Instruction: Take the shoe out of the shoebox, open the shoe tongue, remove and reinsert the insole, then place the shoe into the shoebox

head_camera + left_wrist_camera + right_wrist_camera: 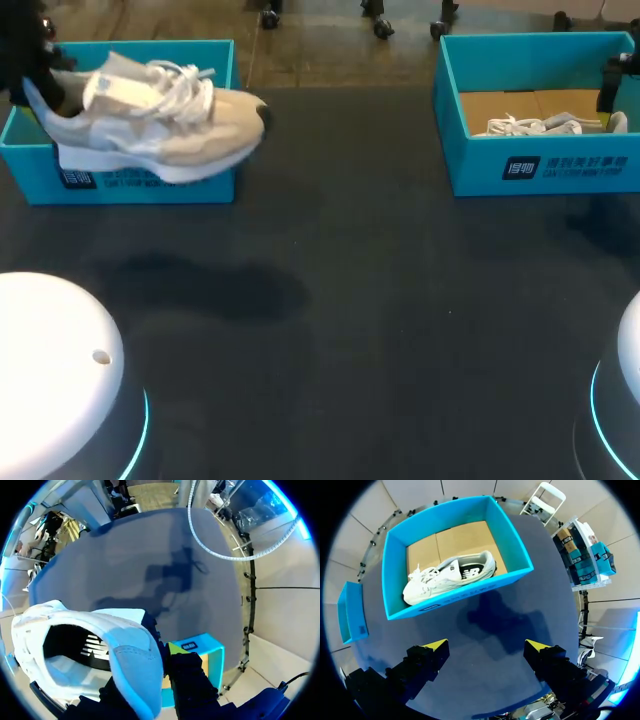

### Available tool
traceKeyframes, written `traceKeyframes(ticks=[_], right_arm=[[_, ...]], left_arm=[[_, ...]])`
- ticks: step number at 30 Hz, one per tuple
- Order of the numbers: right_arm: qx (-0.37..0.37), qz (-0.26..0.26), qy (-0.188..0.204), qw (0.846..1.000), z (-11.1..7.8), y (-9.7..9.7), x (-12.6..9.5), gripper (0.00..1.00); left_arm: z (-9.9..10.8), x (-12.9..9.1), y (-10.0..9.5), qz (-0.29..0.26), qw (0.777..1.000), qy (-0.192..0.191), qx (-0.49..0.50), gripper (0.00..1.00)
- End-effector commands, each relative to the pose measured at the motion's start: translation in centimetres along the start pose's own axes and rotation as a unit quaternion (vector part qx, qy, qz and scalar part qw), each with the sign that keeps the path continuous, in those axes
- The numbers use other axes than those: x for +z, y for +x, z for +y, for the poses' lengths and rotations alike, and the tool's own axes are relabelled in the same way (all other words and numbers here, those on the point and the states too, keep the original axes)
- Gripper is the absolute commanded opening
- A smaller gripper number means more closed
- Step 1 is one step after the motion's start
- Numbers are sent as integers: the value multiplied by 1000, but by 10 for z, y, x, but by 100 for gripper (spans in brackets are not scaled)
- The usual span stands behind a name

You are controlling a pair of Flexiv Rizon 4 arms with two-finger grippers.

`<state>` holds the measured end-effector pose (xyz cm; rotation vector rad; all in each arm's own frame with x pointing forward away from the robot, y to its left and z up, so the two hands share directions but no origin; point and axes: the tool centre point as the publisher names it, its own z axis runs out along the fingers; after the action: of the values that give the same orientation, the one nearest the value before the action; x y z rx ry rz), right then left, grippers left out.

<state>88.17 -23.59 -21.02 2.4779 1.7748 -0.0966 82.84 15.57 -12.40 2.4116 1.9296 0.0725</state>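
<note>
Head view shows the shoe up in the air over the blue shoebox, at ten o'clock on the desk. Our left end effector is clamped on its heel only. The long toe end may tip down and slip free. Our right end effector hangs near two o'clock, fingers apart.

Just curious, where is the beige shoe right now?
Head view, far left: the beige shoe is in the air near the left shoebox, heel held by the left gripper.
</note>
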Motion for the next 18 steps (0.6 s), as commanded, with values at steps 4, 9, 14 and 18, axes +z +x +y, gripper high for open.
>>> traceKeyframes(ticks=[4, 9, 14, 18], right_arm=[[0, 0, -1, 1000, 0, 0, 0, 100], [0, 0, -1, 1000, 0, 0, 0, 100], [0, 0, -1, 1000, 0, 0, 0, 100], [0, 0, -1, 1000, 0, 0, 0, 100]], left_arm=[[-24, 9, -31, 10, 996, -88, 11, 0], [-30, 8, -53, -4, 998, -63, 21, 0], [-30, 12, -85, -1, 999, -45, 26, 0], [-30, 12, -85, -1, 999, -45, 26, 0]])
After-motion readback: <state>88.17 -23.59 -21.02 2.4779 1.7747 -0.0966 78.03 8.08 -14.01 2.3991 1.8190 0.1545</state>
